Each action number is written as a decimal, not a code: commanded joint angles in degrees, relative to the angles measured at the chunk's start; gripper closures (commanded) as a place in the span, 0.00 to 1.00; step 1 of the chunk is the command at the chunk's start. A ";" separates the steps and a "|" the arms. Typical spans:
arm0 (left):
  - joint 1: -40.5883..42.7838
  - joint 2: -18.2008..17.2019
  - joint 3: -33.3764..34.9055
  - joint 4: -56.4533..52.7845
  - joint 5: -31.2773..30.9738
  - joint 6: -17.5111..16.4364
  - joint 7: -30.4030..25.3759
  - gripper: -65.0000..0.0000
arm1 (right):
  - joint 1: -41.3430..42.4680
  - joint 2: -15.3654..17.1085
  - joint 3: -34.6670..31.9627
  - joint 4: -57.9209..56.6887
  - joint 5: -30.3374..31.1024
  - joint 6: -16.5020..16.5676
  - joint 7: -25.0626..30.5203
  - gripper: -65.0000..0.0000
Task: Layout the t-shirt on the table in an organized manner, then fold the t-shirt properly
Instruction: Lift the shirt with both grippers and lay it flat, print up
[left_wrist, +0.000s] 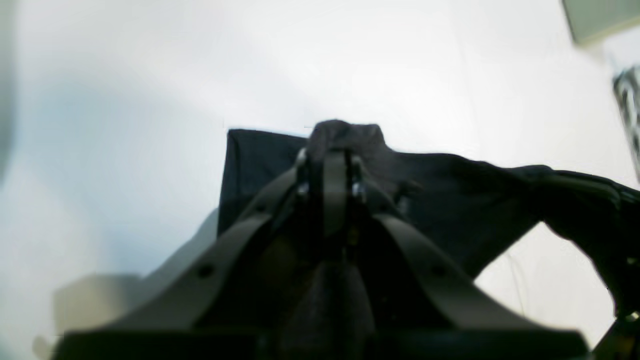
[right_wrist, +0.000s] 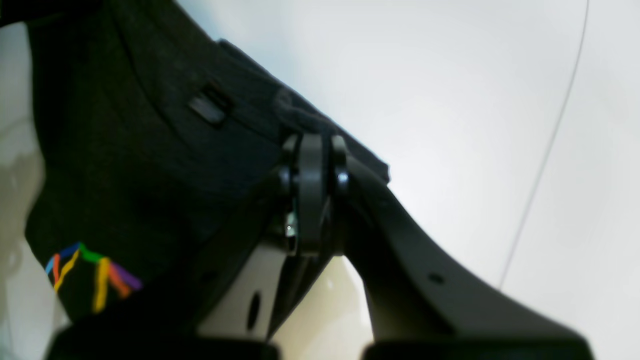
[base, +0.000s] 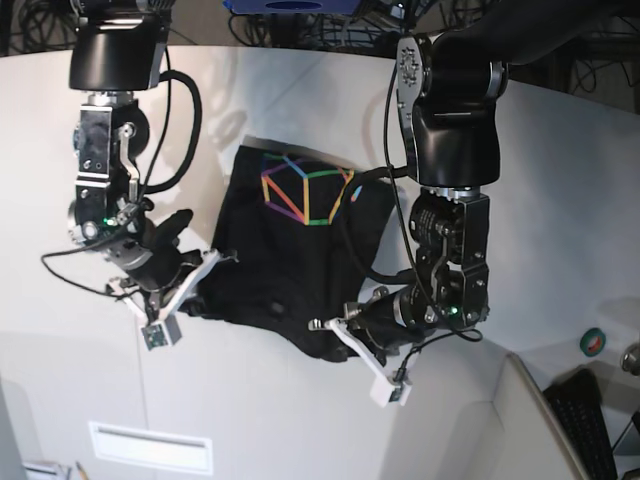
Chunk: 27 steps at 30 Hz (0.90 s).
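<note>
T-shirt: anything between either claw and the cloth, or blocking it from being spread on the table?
Nothing visible. Both claws are already shut on the t-shirt: the left claw pinches a bunched fold, the right claw grips an edge. The table around the shirt shows bare; a small tape roll sits far off by the edge.

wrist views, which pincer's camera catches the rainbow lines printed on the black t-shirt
The right pincer: its wrist view shows coloured lines on the soft black cotton t-shirt at lower left. The left pincer view shows only plain black cloth.
</note>
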 joint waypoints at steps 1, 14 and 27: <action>-1.56 0.22 0.12 -0.79 -0.86 1.13 -1.83 1.00 | 2.19 0.22 0.39 0.25 0.64 0.17 1.92 1.00; -3.94 0.22 0.12 -7.47 -0.69 3.06 -6.14 1.00 | 5.62 0.30 0.47 -10.12 0.55 0.17 6.23 1.00; -3.94 0.04 0.12 -7.73 -0.69 5.79 -6.23 1.00 | 6.85 1.45 0.39 -14.96 0.64 0.17 9.48 1.00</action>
